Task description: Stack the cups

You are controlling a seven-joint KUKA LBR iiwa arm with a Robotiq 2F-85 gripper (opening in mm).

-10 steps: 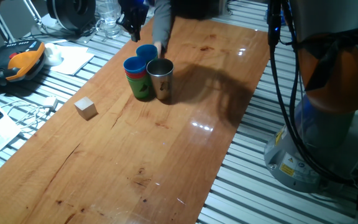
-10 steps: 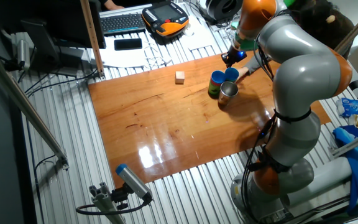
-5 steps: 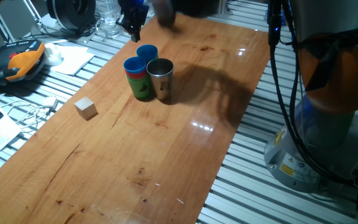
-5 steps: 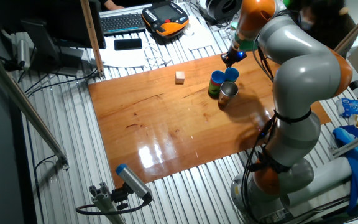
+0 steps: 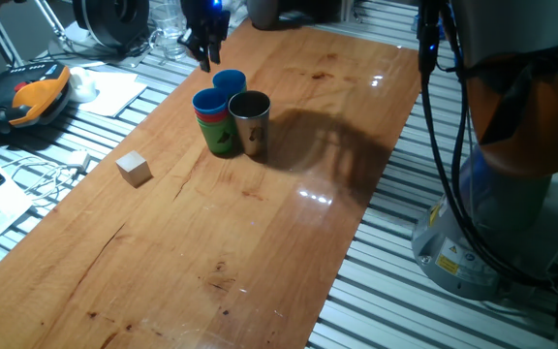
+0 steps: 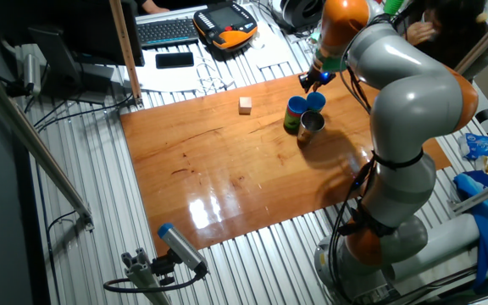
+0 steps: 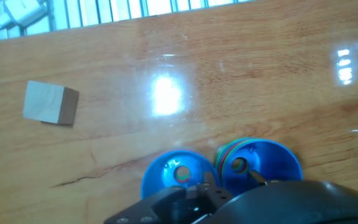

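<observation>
- So, your gripper (image 5: 204, 41) hangs over the far end of the table (image 5: 260, 242), above and just behind the cups, touching none of them.
- Its jaws are slightly apart and still opening; the fingers look dark and small in both fixed views, and the hand view only catches the black body at the bottom edge.
- Nothing is visibly held between them.
- Right below you in the hand view are two blue-topped stacks, side by side: the nearer stack (image 7: 179, 177) and the far stack (image 7: 260, 163), red and green rims peeking out.
- The steel cup (image 5: 250, 122) stands upright, touching those stacks.
- The wooden cube (image 5: 134, 168) sits well apart on the left.
</observation>
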